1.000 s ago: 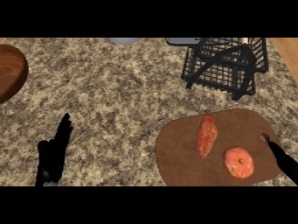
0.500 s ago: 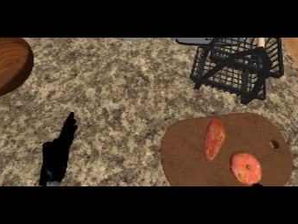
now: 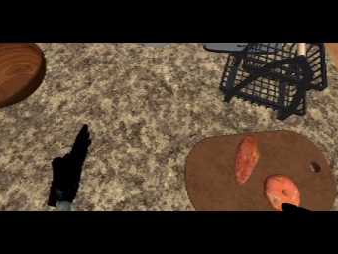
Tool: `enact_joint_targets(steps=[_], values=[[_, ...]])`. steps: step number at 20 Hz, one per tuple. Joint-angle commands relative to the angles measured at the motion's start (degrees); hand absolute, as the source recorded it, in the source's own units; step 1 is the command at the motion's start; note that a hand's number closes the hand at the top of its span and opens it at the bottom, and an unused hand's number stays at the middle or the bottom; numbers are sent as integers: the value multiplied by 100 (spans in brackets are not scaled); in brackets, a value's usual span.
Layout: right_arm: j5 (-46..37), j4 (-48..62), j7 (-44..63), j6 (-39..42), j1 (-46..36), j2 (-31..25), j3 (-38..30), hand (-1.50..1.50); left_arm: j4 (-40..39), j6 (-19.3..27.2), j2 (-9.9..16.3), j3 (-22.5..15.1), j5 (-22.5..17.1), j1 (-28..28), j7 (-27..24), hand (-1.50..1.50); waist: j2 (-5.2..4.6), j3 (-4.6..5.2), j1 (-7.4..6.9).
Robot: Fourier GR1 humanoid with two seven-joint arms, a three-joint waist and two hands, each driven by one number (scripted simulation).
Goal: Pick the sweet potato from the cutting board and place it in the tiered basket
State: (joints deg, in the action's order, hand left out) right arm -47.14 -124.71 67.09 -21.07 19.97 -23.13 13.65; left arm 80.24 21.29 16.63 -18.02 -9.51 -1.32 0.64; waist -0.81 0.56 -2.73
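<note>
My left hand (image 3: 67,171) rests low over the speckled counter (image 3: 142,99), fingers straight and together, pointing away from me and holding nothing. Of my right hand (image 3: 296,208) only a dark fingertip shows at the lower edge, so I cannot tell how far it is open; it lies at the near rim of a round reddish fruit (image 3: 281,191). That fruit sits on the brown cutting board (image 3: 208,173), which lies well to the right of my left fingers. The sweet potato (image 3: 246,158), long and orange, lies on the same board, just beyond and left of the round fruit, apart from it and from both hands. Beyond the board, farther from my right fingertip, stands the black wire basket (image 3: 274,79). A wooden bowl (image 3: 7,74) sits far ahead and left of my left fingers.
</note>
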Motion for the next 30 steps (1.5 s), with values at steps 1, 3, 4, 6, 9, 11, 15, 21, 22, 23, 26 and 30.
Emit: enact_joint_targets(steps=[1,3,4,6,9,11,15,21,22,23,26,30], values=[[-868,117,1610,925,-887,393,321,-150,-159,-14,-173,-135,64,-121,-156,0,17,-17,4],[-932,344,1743,1360,-1051,528,381,-150,-221,-142,4,46,-21,3,-118,0,11,-15,11],[-990,528,1805,1400,-1009,737,496,-150,32,87,-147,-99,83,24,102,0,19,-21,-15],[-1014,804,1811,1771,-1293,948,427,-150,-99,-63,-96,-68,36,-45,-44,0,7,-20,-20],[-1211,1082,1815,2081,-1210,1391,531,-150,-133,-173,92,126,-50,-74,-108,0,26,-17,38],[-1384,1270,1816,2240,-1494,1833,474,-150,-271,-72,-126,31,25,33,-156,0,19,-15,83],[-1556,1783,1815,2527,-2165,2282,199,-150,-54,40,-65,36,127,-4,-44,0,45,-33,97],[-1379,2295,1814,2807,-2706,2305,-90,-150,-157,-107,-81,127,10,-146,-143,0,61,-39,163],[-1258,2617,1814,2786,-2836,2307,-194,-150,-47,-25,-121,86,40,-182,-89,0,48,-40,89],[-1114,2475,1813,2962,-2630,2308,-206,-150,-155,207,-351,-51,205,-147,-112,0,62,-42,192],[-931,2717,1813,3158,-2900,2310,-550,-150,-207,-90,-180,61,28,-374,-289,0,66,-35,153],[-738,3072,1814,3058,-3023,2311,-544,-150,-169,-2,-166,59,137,-240,-111,0,73,-44,192]])
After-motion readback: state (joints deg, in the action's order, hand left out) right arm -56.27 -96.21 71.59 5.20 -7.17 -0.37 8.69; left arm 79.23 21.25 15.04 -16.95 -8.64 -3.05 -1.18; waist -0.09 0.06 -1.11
